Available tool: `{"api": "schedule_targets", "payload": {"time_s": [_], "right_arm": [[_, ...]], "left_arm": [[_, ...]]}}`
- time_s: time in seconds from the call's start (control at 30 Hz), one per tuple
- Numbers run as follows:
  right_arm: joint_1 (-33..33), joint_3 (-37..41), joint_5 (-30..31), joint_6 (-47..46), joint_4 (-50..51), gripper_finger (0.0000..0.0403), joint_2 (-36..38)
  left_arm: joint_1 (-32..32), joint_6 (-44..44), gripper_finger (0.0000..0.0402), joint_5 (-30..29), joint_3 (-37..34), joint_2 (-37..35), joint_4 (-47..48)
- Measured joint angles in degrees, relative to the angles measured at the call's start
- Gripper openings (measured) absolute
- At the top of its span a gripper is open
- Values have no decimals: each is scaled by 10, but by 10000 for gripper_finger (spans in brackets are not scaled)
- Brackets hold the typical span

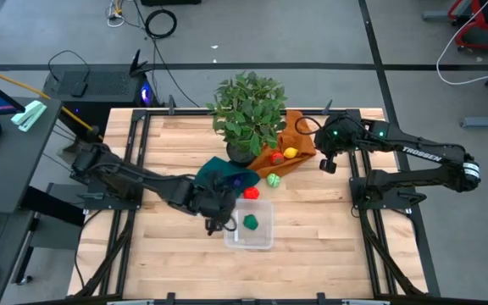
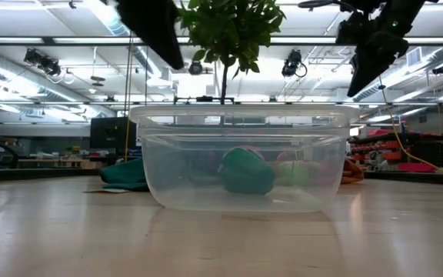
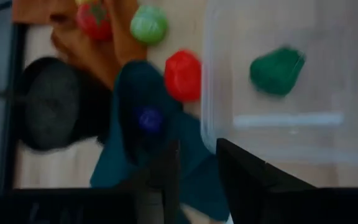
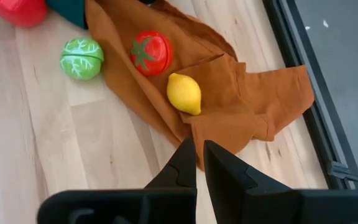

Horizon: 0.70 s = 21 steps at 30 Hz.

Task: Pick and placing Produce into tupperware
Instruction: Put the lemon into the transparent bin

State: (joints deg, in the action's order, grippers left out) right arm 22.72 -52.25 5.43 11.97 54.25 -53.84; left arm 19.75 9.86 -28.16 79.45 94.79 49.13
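Note:
The clear tupperware (image 1: 248,227) stands on the wooden table near its middle, and a dark green piece of produce (image 3: 277,70) lies inside on its floor. My left gripper (image 3: 197,155) hovers open beside the tupperware's left wall, above the edge of a teal cloth (image 3: 143,87), with nothing between its fingers. A red piece (image 1: 252,193) rests on the table just beyond the tupperware, with a light green cabbage (image 4: 81,58) farther off. A tomato (image 4: 151,53) and a lemon (image 4: 184,93) lie on an orange cloth (image 4: 241,93). My right gripper (image 4: 199,146) hangs shut above that cloth's near edge.
A leafy plant (image 1: 248,110) in a black pot (image 3: 48,102) stands at the table's far middle, close to both cloths. A small blue thing (image 3: 149,118) lies on the teal cloth. Bare wood lies in front of the tupperware and to its sides.

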Motion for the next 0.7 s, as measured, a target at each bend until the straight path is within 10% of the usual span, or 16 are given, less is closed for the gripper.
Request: {"api": "schedule_targets", "payload": {"time_s": [0.7], "right_arm": [[15, 43, 1, -19, -8, 0, 0]], "left_arm": [[-7, 64, 71, -138, -492, -349, -403]]}}
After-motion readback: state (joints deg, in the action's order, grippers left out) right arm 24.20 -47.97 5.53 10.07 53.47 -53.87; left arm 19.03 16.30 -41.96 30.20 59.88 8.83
